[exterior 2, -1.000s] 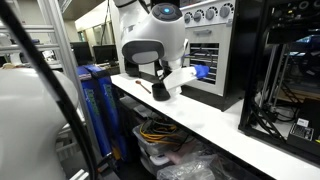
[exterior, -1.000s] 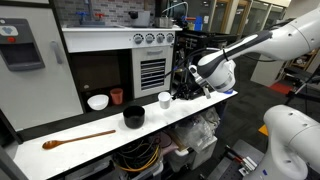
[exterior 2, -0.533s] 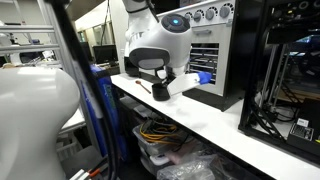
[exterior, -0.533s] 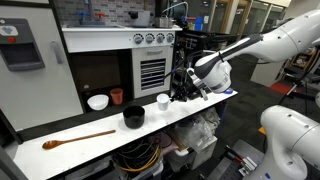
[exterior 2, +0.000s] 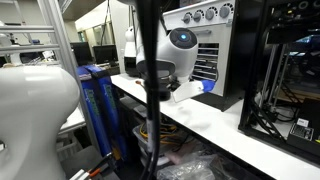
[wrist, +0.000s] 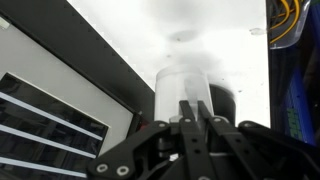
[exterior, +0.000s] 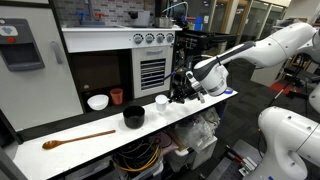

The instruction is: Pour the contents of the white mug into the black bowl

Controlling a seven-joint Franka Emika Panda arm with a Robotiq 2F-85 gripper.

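A long white desk (exterior: 60, 128) runs along a cabinet with a row of dials and a vented front (exterior: 152, 62). A white robot arm (exterior: 255, 42) reaches in from one end of the desk and points its black gripper (exterior: 177, 93) at a row of dishes.

The white mug (exterior: 162, 100) is held upright above the desk near the vented cabinet front, in the gripper. The black bowl (exterior: 133, 116) stands on the desk just beside the mug, on the side away from the arm and a little closer to the desk's front edge. Mug and bowl are apart, not touching.

Beyond the bowl, near the cabinet, a small red cup (exterior: 116, 96) stands beside a shallow white bowl (exterior: 97, 102). A long wooden spoon (exterior: 78, 139) lies flat on the desk, well apart from the rest.

In the wrist view the gripper (wrist: 190, 108) has its two fingers drawn together into a narrow line, with their tips against the near side of the white mug (wrist: 185, 85). They pinch its wall.

In an exterior view from along the desk, the arm's rounded wrist (exterior 2: 180, 42) hangs low over the white desk (exterior 2: 215, 120), partly hidden behind a dark post.
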